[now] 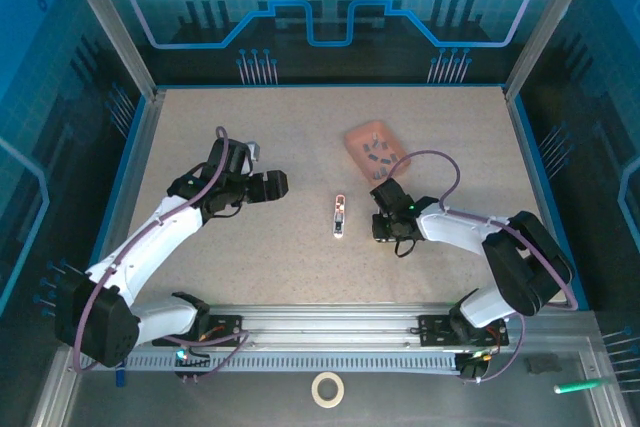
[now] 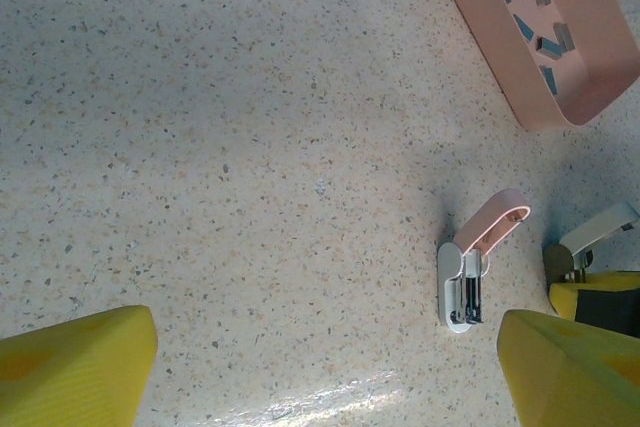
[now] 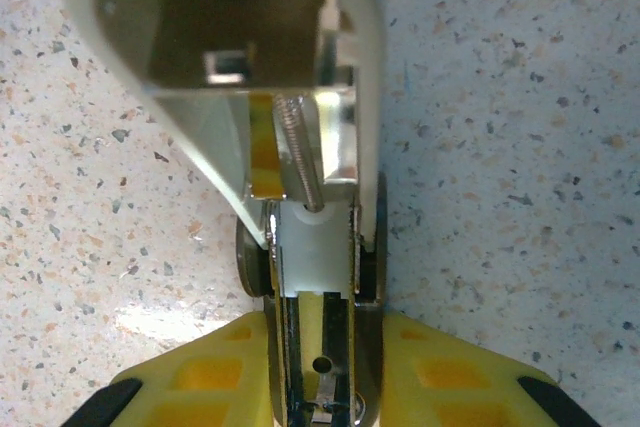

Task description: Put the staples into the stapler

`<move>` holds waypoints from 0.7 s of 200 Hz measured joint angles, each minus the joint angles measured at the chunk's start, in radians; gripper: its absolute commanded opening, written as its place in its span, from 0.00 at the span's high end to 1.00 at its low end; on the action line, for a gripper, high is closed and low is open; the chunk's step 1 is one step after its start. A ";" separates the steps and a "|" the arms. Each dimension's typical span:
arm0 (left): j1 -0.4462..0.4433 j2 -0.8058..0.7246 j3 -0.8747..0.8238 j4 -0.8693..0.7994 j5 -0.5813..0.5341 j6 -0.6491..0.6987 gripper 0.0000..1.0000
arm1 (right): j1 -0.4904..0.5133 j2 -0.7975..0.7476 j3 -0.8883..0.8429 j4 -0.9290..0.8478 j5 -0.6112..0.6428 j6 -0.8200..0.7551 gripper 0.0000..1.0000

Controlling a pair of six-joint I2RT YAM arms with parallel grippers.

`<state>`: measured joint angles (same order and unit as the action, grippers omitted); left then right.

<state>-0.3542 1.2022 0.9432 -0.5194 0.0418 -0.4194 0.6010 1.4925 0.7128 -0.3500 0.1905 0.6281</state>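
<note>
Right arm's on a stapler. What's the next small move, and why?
Probably open the right gripper and let go. The strips of staples lie loose in the pink tray, and the right gripper is closed around a stapler with its lid up and spring bared, so it looks ready for loading.

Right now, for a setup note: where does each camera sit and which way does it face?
Top external: above and behind, facing down on the table; both arms, left tool, right tool show.
Left wrist: on the left arm, facing down at the stapler; its yellow fingers at the bottom corners.
Right wrist: close above a white spring-loaded piece between its fingers.
Shared: top and left wrist both show stapler and tray.
</note>
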 measured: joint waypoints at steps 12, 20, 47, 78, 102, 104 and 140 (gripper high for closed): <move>0.000 0.000 -0.001 0.002 0.000 0.000 0.10 | 0.009 0.000 0.000 -0.001 0.004 0.008 0.74; 0.000 -0.001 -0.003 0.003 0.000 0.000 0.10 | 0.016 0.000 0.001 -0.002 0.005 0.015 0.74; 0.000 -0.008 -0.006 0.004 0.000 0.000 0.11 | 0.034 0.016 0.017 -0.010 0.012 0.045 0.74; 0.000 -0.013 -0.006 0.006 0.000 0.000 0.11 | 0.042 0.046 0.052 -0.034 0.022 0.079 0.74; 0.000 -0.014 -0.006 0.005 0.000 0.000 0.11 | 0.042 0.066 0.072 -0.046 0.022 0.099 0.74; 0.000 -0.014 -0.006 0.005 0.000 0.000 0.11 | 0.042 0.067 0.075 -0.047 0.022 0.101 0.73; 0.000 -0.014 -0.006 0.005 0.000 0.000 0.11 | 0.047 0.079 0.088 -0.053 0.026 0.121 0.74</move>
<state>-0.3542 1.1881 0.9375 -0.5140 0.0418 -0.4191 0.6483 1.5711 0.8005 -0.4026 0.2165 0.7494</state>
